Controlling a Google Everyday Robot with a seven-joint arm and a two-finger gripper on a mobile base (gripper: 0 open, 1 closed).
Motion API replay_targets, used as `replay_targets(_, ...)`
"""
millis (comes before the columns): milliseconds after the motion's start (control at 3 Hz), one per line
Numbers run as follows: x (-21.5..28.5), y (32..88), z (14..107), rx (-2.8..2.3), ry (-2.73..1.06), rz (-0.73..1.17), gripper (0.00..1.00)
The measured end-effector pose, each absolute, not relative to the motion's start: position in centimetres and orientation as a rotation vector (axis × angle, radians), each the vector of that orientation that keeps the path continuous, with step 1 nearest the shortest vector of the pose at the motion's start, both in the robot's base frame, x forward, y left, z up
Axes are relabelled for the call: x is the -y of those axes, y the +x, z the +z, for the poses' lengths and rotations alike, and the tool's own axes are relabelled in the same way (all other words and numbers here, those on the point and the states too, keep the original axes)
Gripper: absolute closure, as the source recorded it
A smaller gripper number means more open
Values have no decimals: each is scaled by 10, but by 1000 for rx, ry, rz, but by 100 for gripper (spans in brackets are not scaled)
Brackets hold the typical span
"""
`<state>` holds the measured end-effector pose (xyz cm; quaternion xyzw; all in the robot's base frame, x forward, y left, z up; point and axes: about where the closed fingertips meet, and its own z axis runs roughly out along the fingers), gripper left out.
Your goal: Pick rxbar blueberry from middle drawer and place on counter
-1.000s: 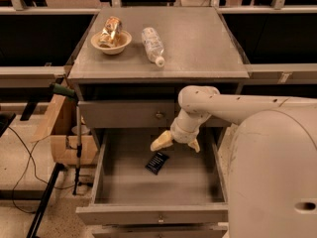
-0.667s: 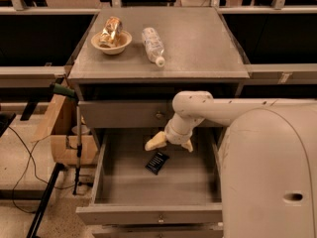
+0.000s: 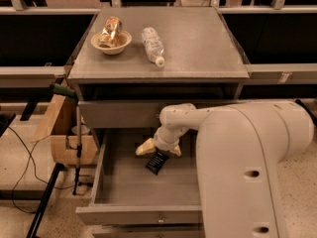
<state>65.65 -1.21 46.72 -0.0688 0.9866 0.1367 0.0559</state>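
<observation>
The rxbar blueberry (image 3: 156,162), a small dark flat wrapper, lies tilted on the floor of the pulled-out middle drawer (image 3: 133,214). My gripper (image 3: 158,149) hangs inside the drawer right above the bar's upper end, its cream fingers (image 3: 145,148) spread to either side of it. The fingers are open and still clear of the bar. The counter (image 3: 198,43) is the grey speckled top of the cabinet, above the drawers.
A bowl (image 3: 111,42) with a shiny gold-and-silver wrapper and a clear plastic bottle (image 3: 152,45) lying on its side sit on the counter's left half. The shut upper drawer front (image 3: 116,114) is just above my gripper. A cardboard box (image 3: 62,133) stands left of the cabinet.
My arm has shifted left and lowered, bringing the gripper from the right of the bar to directly over its upper end. The bar has not moved.
</observation>
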Motion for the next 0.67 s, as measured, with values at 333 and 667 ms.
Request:
replay_targets(333,6,659,445,-2940,-133,395,0)
replay_targets(667,-1,665,444,-2906,-83,428,0)
